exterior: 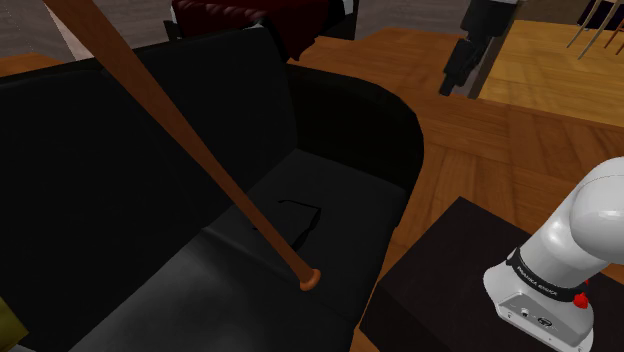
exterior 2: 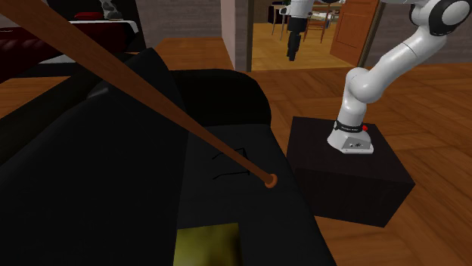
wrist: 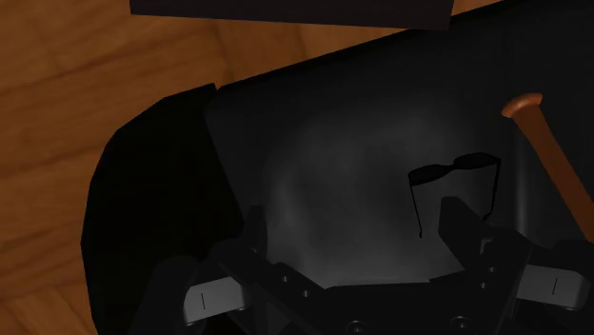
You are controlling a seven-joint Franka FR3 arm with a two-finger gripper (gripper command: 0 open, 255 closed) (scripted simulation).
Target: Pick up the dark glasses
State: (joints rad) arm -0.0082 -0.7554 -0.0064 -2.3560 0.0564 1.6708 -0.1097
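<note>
Black upholstery is covering the sofa point(exterior: 120, 180) point(exterior 2: 91, 181) point(wrist: 333, 143), and the dark glasses point(exterior: 300, 215) point(exterior 2: 234, 162) point(wrist: 457, 176) are lying on its seat cushion, near the armrest end, lenses facing up toward the wrist camera and one temple stretching out across the seat. A brown wooden bat point(exterior: 200, 150) point(exterior 2: 151, 91) point(wrist: 547, 143) is leaning slantwise across the sofa, its knob end resting on the seat just beside the glasses; whether the two are touching cannot be told.

The hand point(exterior: 452, 80) point(exterior 2: 291, 54) point(wrist: 354, 214) is hanging high over the sofa's seat, well above the glasses and pointing down. In the wrist view its fingers point(wrist: 466, 233) are standing wide apart and gripping nothing, with the glasses showing past one fingertip.

The white arm point(exterior: 580, 220) point(exterior 2: 378, 72) is rising from the dark box stand point(exterior: 430, 290) point(exterior 2: 340, 174), which is sitting on the floor just beside the sofa. A yellow cushion point(exterior 2: 208, 245) is lying at the seat's near end in the second exterior view.
</note>
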